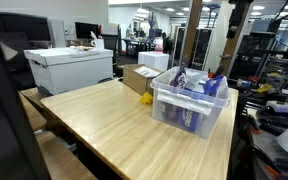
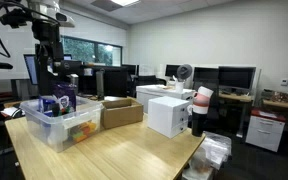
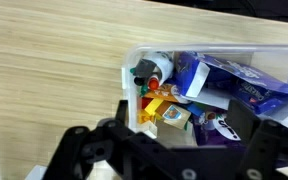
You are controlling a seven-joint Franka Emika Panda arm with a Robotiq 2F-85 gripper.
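Black fingers point(image 3: 84, 150) of mine fill the bottom of the wrist view, one at each side. My gripper point(image 3: 174, 150) is spread wide, with nothing held between the jaws. I touch nothing.

Directly under me sits a clear plastic bin point(image 3: 127, 88), and I hang above its open top. Inside it, a blue carton point(image 3: 229, 75) lies tilted across the far half. A small white thing with a dark end lies on its side near the bin's left wall. Next to it, closer to me, yellow and orange packets point(image 3: 171, 115) are piled against each other. Something purple shows beside them, but I cannot tell what it is. The contents are heaped together, touching, and some rise above the rim.

Outside the bin runs the wooden table point(image 3: 54, 70), pale planks with the grain running across the wrist view.

In an exterior view my gripper point(image 2: 52, 62) hangs over the clear plastic bin point(image 2: 54, 128), apart from it, fingers pointing down. The bin stands near one edge of the wooden table point(image 2: 124, 150). In an exterior view a small yellow object point(image 1: 146, 99) lies just beside the bin point(image 1: 184, 115).

Past the bin a cardboard box point(image 2: 122, 112) sits open, and next to that a white box point(image 2: 169, 115). A desk fan point(image 2: 184, 72) stands farther back, among the dark monitors.
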